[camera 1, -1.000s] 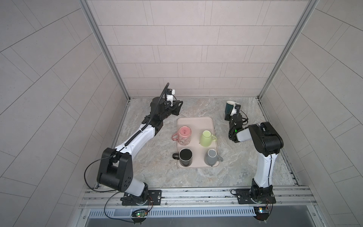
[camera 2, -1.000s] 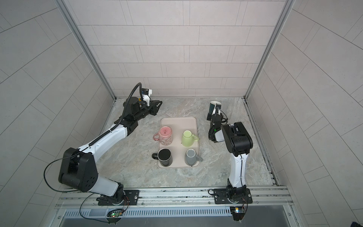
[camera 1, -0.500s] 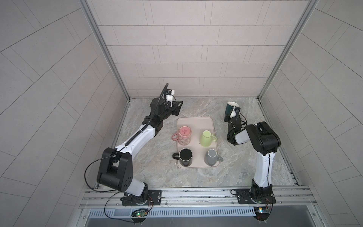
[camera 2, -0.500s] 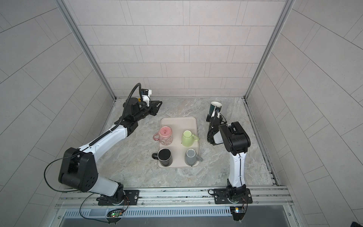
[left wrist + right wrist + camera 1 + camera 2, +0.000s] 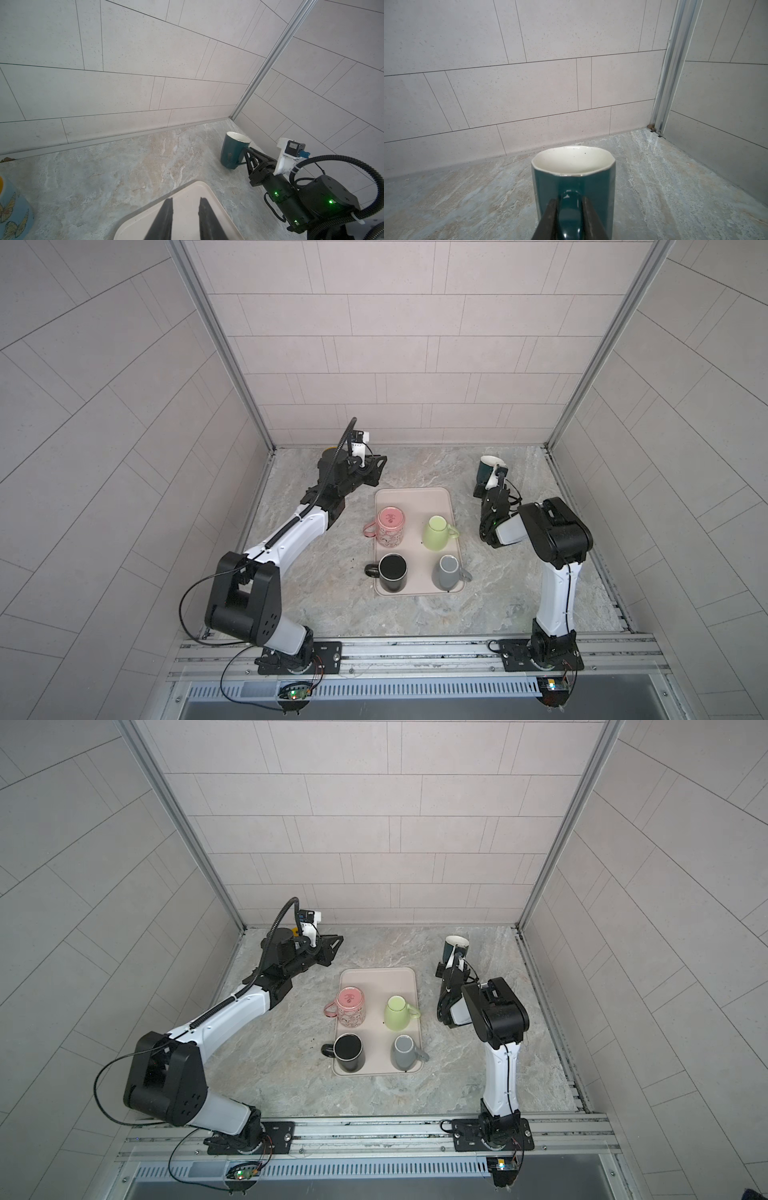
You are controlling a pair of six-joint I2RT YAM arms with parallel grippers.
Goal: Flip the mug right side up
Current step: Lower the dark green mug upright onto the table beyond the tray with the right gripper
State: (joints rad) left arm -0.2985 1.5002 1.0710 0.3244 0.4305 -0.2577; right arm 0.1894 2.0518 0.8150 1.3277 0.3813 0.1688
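Note:
The mug [image 5: 573, 180] is teal with a cream inside. It stands mouth up on the stone table at the back right, seen in both top views [image 5: 485, 470] [image 5: 452, 947] and in the left wrist view [image 5: 232, 152]. My right gripper [image 5: 569, 202] straddles its handle, and the fingers [image 5: 551, 209] are closed on the handle, holding it. In a top view this gripper [image 5: 486, 486] sits just in front of the mug. My left gripper [image 5: 185, 200] hovers open and empty over the tray's far corner [image 5: 376, 464].
A beige tray [image 5: 411, 497] in the middle carries a pink mug [image 5: 390, 526], a green mug [image 5: 436, 533], a black mug [image 5: 392, 570] and a grey mug [image 5: 448, 572]. A blue butterfly mug [image 5: 12, 212] stands near the left arm. Tiled walls enclose the back and sides.
The right arm's elbow shifted slightly left while the teal mug moved slightly with the gripper. The right fingers still grip the handle. The left arm has not moved.

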